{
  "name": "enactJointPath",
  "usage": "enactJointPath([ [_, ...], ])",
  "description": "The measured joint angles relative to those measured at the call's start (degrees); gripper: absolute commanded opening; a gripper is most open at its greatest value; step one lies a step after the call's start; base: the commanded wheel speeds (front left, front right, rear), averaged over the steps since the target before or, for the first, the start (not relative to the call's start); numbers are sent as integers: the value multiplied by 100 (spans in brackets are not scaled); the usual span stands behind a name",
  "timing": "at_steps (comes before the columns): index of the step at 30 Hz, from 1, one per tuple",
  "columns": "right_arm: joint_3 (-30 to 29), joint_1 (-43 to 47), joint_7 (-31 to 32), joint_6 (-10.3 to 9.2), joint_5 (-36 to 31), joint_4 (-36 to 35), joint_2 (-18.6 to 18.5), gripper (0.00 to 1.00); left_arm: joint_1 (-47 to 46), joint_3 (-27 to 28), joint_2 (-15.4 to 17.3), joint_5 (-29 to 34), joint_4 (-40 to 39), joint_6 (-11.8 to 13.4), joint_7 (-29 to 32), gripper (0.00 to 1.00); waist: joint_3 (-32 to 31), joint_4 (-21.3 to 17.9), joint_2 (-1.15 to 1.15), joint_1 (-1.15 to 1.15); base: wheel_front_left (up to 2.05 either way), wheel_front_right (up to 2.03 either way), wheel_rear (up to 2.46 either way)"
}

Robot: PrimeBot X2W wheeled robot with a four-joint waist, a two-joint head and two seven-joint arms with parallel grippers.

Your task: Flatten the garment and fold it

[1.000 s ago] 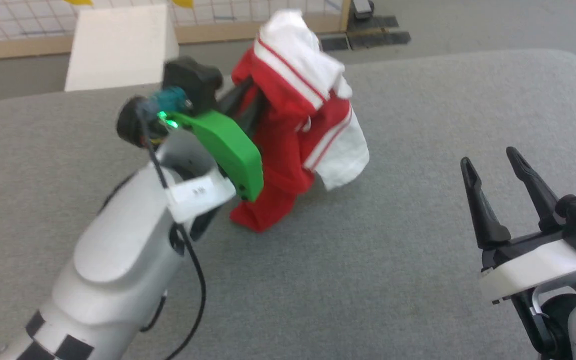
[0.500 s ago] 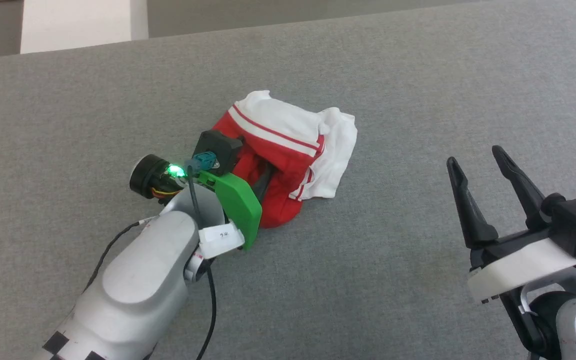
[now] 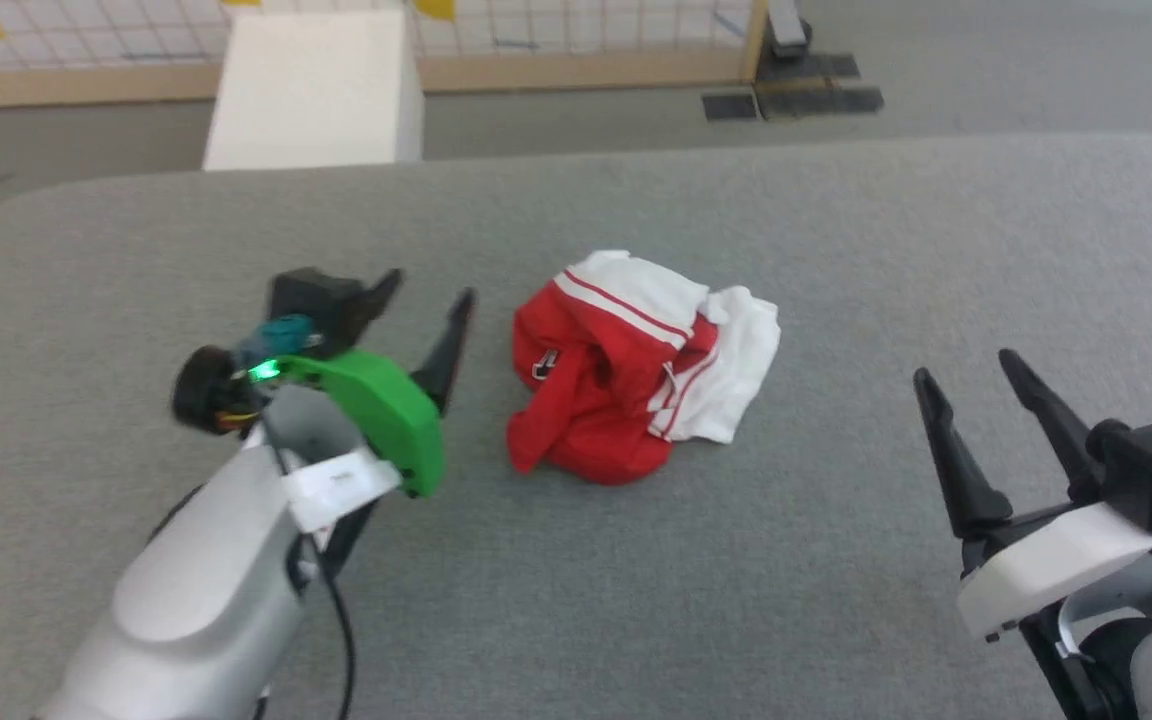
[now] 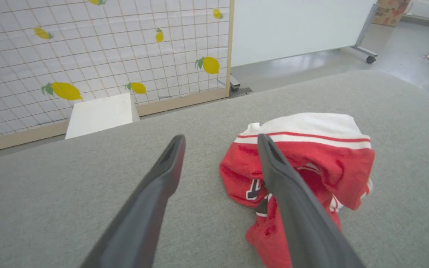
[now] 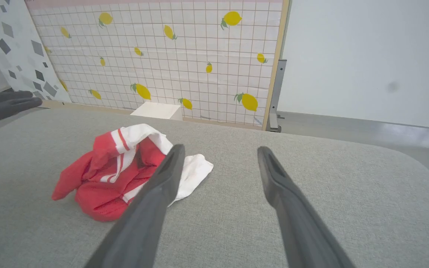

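**Background: screened-off bay, grey table**

Grey fabric table [image 3: 836, 560], rounded corners. Behind it, a white box [image 3: 311, 90] on the grey floor [image 3: 986, 90]. Lemon-print grid screen [image 5: 169, 56] in a wood frame, with a plain white panel [image 4: 292, 26] on casters beside it. Diamond-pattern board [image 5: 17, 48] at the screen's other end. Light is even and bright.

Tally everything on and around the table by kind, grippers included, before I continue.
Garment: 1, the garment, crumpled in a heap
Grippers: 2, left gripper and right gripper, both open and empty
Table: 1, the grey table
Box: 1, a white box beyond the table
Total: 5
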Motion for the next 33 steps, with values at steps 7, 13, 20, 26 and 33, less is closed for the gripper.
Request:
enactJointPath([
  [7,71,264,5,0,44,96,127,100,778,513,572,-137,-557,665,-135,100,-457,372,0,0,0,0,0],
  [13,140,436,-14,0,27,157,186,100,1649,699,821,-166,-1210,1134,-404,100,-697,611,0,0,0,0,0],
  [20,-45,542,-87,0,-136,225,308,100,2313,449,942,49,-1791,1277,-709,100,-809,702,0,0,0,0,0],
  [26,-222,558,-110,0,-354,304,436,100,2462,261,950,247,-1973,1293,-783,100,-779,657,0,-1,0,0,0],
  [33,-216,596,-132,0,-372,338,480,100,2462,212,959,292,-2011,1292,-862,100,-730,596,0,0,0,0,0],
])
